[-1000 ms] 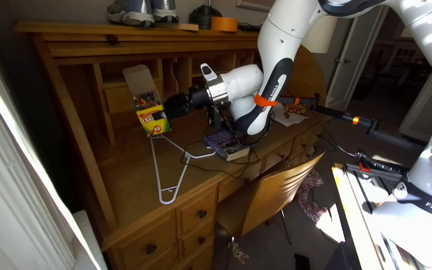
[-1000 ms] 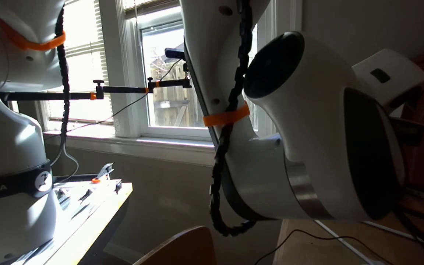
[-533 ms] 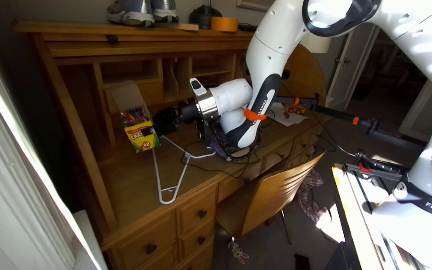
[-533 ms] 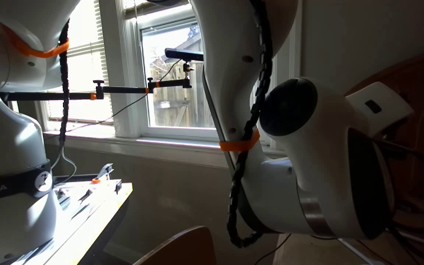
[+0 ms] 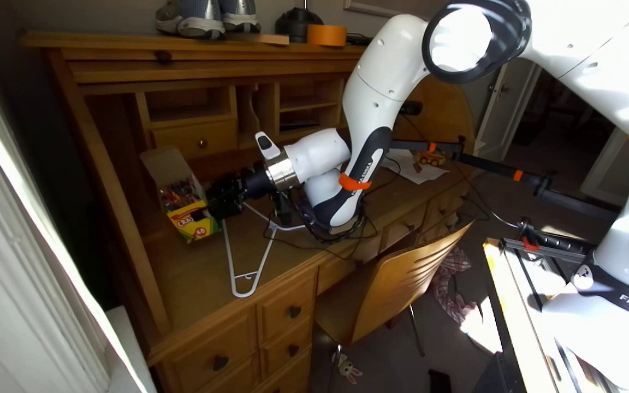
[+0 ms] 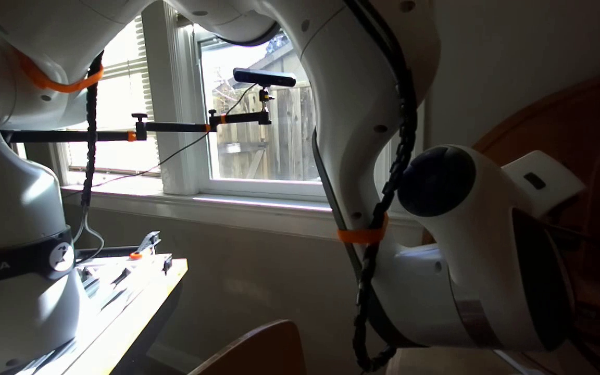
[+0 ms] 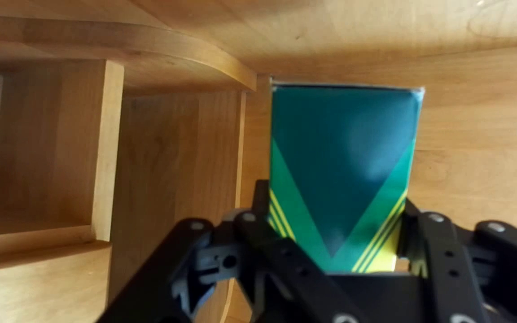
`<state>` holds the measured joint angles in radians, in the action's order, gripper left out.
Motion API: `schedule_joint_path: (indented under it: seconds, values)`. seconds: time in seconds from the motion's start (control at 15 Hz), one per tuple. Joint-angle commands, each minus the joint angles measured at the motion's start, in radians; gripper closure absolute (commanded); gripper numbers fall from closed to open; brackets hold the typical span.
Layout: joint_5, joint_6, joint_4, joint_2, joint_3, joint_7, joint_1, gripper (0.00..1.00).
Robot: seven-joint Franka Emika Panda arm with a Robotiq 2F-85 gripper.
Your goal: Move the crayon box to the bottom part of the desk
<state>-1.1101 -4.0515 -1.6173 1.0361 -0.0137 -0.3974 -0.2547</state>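
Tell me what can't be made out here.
In the wrist view: part of the desk, behind the crayon box and pincer.
In an exterior view: the lettering after "CRA", covered by the pincer.
In an exterior view: whether the box touches the desk; its front hides the underside.
In an exterior view: the tops of the shoes, cut by the upper edge.

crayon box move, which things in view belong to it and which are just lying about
Belongs to the job:
crayon box
gripper, holding the box
desk, where it should go

Just lying about:
hanger
paper
toy vehicle
sneakers
orange roll
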Motion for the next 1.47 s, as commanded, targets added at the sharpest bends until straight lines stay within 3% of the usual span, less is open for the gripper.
schedule_joint_path:
  seconds: [0.0, 0.93, 1.0, 1.07, 1.13, 1.27, 1.4]
  values:
    - [-0.06, 0.055, 0.106, 0.05, 0.0, -0.041, 0.014, 0.66]
    - [-0.25, 0.089, 0.3, 0.157, -0.005, -0.167, 0.017, 0.66]
    - [-0.262, 0.094, 0.304, 0.156, -0.009, -0.181, 0.019, 0.61]
    - [-0.272, 0.095, 0.31, 0.157, -0.012, -0.193, 0.019, 0.24]
    - [-0.279, 0.097, 0.316, 0.158, -0.015, -0.202, 0.02, 0.14]
    - [-0.288, 0.099, 0.322, 0.157, -0.022, -0.217, 0.02, 0.0]
    - [-0.306, 0.102, 0.318, 0.148, -0.034, -0.232, 0.023, 0.0]
